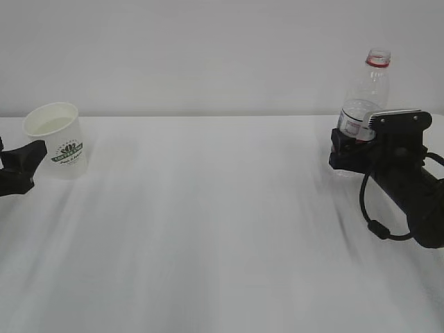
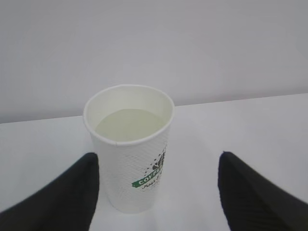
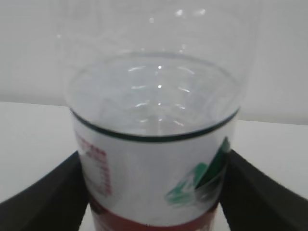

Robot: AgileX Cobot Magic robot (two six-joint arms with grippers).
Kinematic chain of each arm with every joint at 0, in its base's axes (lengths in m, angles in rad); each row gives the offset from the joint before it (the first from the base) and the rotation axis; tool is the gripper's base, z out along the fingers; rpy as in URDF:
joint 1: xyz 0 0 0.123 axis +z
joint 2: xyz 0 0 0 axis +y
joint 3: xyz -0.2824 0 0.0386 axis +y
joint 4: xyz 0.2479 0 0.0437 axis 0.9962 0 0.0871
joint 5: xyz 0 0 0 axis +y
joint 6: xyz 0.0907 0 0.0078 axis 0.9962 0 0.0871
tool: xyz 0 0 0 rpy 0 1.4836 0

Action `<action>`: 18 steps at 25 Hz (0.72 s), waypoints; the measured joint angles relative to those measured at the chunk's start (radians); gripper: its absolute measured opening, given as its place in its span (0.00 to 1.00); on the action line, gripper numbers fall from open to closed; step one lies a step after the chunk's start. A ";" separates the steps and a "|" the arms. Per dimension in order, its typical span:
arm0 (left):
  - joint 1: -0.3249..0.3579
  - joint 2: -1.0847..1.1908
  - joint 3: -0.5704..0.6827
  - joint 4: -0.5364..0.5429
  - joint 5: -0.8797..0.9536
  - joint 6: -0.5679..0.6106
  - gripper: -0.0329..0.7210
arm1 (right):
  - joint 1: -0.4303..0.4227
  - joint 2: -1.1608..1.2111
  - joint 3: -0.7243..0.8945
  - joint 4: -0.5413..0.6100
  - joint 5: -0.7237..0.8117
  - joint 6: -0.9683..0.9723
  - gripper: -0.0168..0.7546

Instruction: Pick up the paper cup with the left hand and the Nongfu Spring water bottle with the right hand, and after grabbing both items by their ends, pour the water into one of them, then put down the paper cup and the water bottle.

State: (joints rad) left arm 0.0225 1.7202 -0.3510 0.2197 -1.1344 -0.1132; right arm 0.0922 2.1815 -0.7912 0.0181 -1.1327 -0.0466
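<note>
Cup (image 1: 59, 141) upright at the table's (image 1: 222, 229) far left, water (image 2: 127, 124) inside, and I see my left hand (image 2: 156, 192) spread wide just short of it, fingers (image 2: 62, 197) clear of the wall on both sides. Bottle (image 1: 362, 104) stands upright at far right, uncapped, part full. My right hand (image 1: 350, 149) straddles its label; fingers (image 3: 43, 197) sit right at the sides, and I cannot tell if they grip or have let go.

Paper cup (image 1: 57, 141) left; bottle (image 1: 364, 97) right
</note>
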 joint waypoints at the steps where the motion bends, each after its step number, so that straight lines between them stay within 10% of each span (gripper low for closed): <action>1: 0.000 0.000 0.000 0.000 0.000 0.000 0.79 | 0.000 0.000 0.000 0.000 0.000 0.000 0.80; 18: 0.000 -0.003 0.000 0.000 0.029 0.000 0.79 | 0.000 -0.061 0.154 0.000 -0.006 0.040 0.80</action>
State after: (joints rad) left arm 0.0225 1.7168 -0.3510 0.2197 -1.1053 -0.1132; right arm 0.0922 2.1208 -0.6376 0.0181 -1.1386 -0.0068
